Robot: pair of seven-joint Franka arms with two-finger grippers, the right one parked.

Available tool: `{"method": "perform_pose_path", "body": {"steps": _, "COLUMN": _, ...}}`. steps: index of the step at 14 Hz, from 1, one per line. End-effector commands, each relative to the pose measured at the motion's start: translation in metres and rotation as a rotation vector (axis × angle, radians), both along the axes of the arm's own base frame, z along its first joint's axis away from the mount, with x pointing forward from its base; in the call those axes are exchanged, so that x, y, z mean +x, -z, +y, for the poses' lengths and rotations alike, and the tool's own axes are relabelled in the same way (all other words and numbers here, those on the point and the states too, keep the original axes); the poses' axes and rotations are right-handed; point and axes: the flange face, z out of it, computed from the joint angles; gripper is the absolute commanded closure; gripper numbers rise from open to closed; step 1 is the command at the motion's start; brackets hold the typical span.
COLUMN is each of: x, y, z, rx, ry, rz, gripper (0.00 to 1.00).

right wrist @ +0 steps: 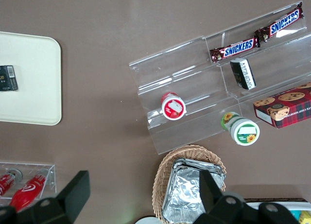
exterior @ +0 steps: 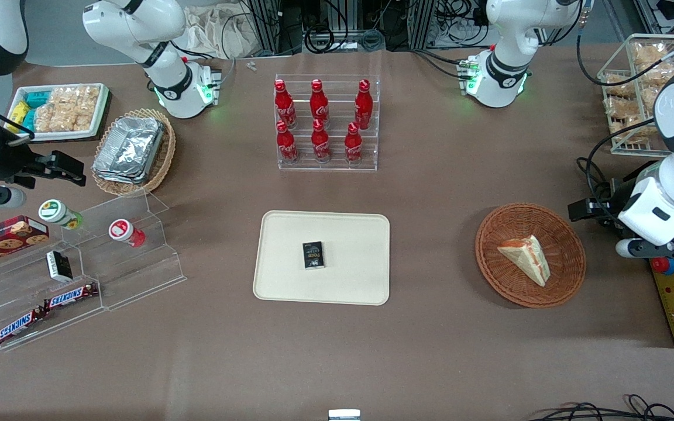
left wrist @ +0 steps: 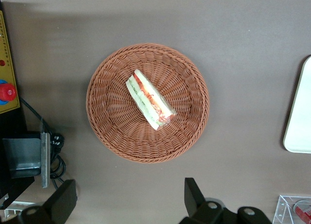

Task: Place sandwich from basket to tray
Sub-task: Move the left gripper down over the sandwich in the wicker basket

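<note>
Front view: table [exterior: 430, 351] first. Tray [exterior: 290, 275] sits mid-table with one small dark box [exterior: 313, 255] on it, plenty of bare surface around that for a drop. Basket [exterior: 530, 255] is toward the working arm's end, well apart from the tray. Sandwich [exterior: 525, 256] rests in the basket middle, filling edge [left wrist: 154, 103] turned up, so nothing has touched it yet. Gripper [left wrist: 129, 202] hangs above the table just beside the basket rim, fingers [left wrist: 193, 195] spread wide, holding nothing. Looks staged for a top-down approach; needs to centre over the wedge first.
</note>
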Motion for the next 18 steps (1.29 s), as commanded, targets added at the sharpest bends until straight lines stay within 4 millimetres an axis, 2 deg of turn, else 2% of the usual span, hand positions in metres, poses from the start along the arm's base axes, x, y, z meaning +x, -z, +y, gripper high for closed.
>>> {"method": "perform_pose_path", "body": {"steps": 1, "x": 0.012, "y": 0.006, "z": 0.002, "rx": -0.003, "ry": -0.025, "rz": -0.029, "gripper": 0.00}}
{"method": "perform_pose_path", "body": {"steps": 3, "x": 0.013, "y": 0.008, "z": 0.004, "rx": 0.002, "ry": -0.025, "rz": -0.030, "gripper": 0.00}}
{"method": "perform_pose_path", "body": {"steps": 4, "x": 0.016, "y": 0.016, "z": 0.003, "rx": 0.004, "ry": -0.032, "rz": -0.024, "gripper": 0.00}}
{"method": "perform_pose_path", "body": {"steps": 6, "x": 0.019, "y": 0.044, "z": 0.001, "rx": 0.002, "ry": -0.126, "rz": 0.012, "gripper": 0.00}}
{"method": "perform_pose_path", "body": {"steps": 8, "x": 0.021, "y": 0.076, "z": -0.002, "rx": 0.008, "ry": -0.353, "rz": -0.047, "gripper": 0.00}}
{"method": "perform_pose_path", "body": {"steps": 11, "x": 0.013, "y": 0.132, "z": -0.009, "rx": 0.025, "ry": -0.553, "rz": -0.064, "gripper": 0.00}}
{"method": "perform_pose_path", "body": {"steps": 14, "x": -0.003, "y": 0.181, "z": -0.005, "rx": 0.036, "ry": -0.635, "rz": -0.067, "gripper": 0.00}}
{"method": "perform_pose_path", "body": {"steps": 18, "x": -0.015, "y": 0.211, "z": 0.002, "rx": 0.045, "ry": -0.649, "rz": -0.052, "gripper": 0.00}}
